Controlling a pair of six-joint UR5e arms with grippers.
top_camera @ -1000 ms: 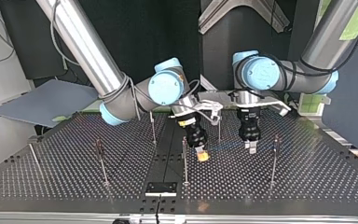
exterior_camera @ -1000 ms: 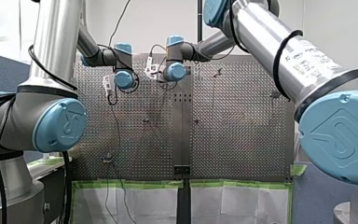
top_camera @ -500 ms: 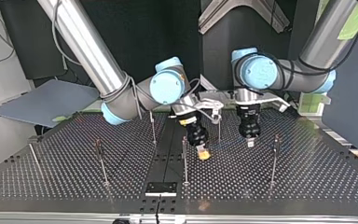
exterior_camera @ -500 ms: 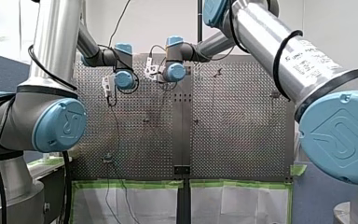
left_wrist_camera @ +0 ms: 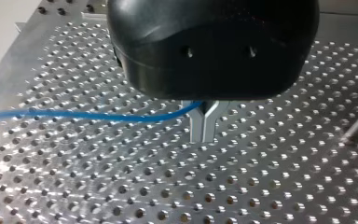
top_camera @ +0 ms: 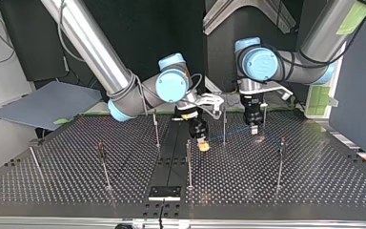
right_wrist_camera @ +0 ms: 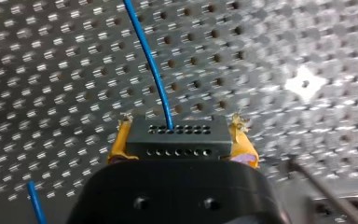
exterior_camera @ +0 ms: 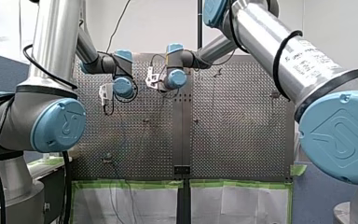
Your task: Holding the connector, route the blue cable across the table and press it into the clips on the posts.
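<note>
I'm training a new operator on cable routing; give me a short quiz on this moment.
1. True or false: my right pincer holds the dark grey perforated connector block.
2. Its pads are: A yellow, B white, C red?
3. Fill in: the thin blue cable runs into my left pincer's ___ fingers.
Key: 1 true; 2 A; 3 metal.

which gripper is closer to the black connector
Right. My right gripper clamps the connector between its yellow pads. My left gripper is apart from it, shut on the blue cable that leads out of the connector.
</note>
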